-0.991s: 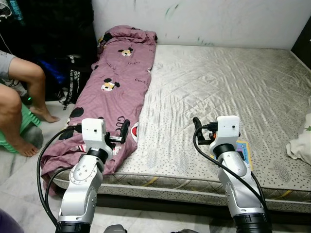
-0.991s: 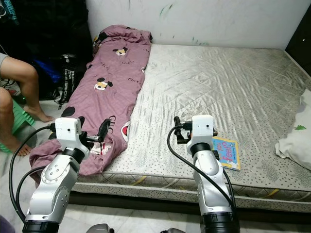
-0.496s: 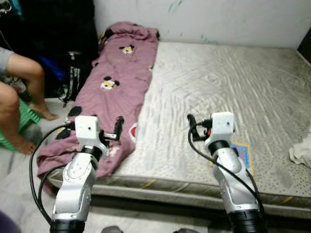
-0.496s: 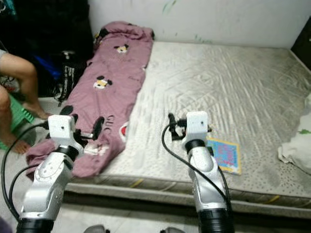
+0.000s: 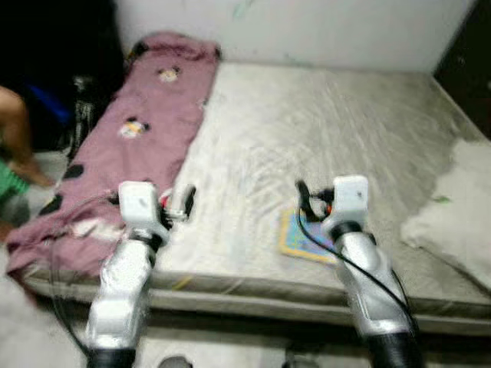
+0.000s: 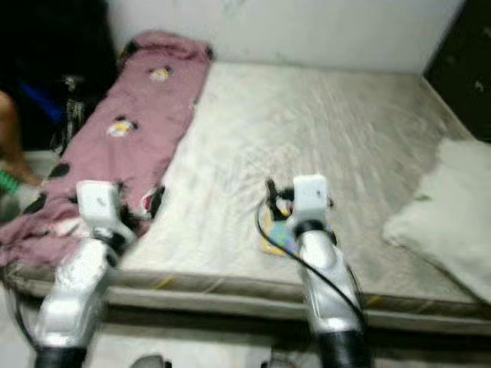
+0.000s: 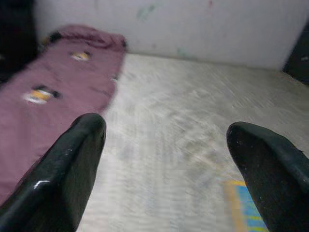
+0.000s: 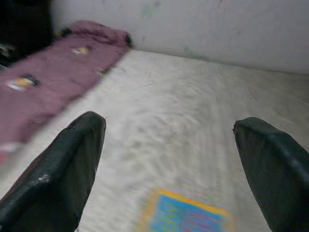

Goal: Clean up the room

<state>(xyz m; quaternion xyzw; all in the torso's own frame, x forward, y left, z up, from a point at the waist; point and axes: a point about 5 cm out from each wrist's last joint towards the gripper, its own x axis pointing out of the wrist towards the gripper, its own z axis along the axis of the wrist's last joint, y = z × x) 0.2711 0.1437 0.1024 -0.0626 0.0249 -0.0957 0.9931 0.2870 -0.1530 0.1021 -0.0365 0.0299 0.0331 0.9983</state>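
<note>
Right wrist view shows the book [image 8: 186,212] lying flat on the bed [image 5: 322,123] under the right gripper [image 8: 169,159], jaws wide apart. The thin book could slide away when grabbed.

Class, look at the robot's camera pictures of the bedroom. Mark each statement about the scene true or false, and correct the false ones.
1. A colourful book lies on the mattress near its front edge. True.
2. The purple blanket lies along the robot's right side of the mattress. False: it lies along the left side.
3. The right end effector is shut on the book. False: its fingers stand wide apart above the book, holding nothing.
4. The left end effector is open and holds nothing. True.
5. A white pillow lies on the right side of the mattress. True.
</note>
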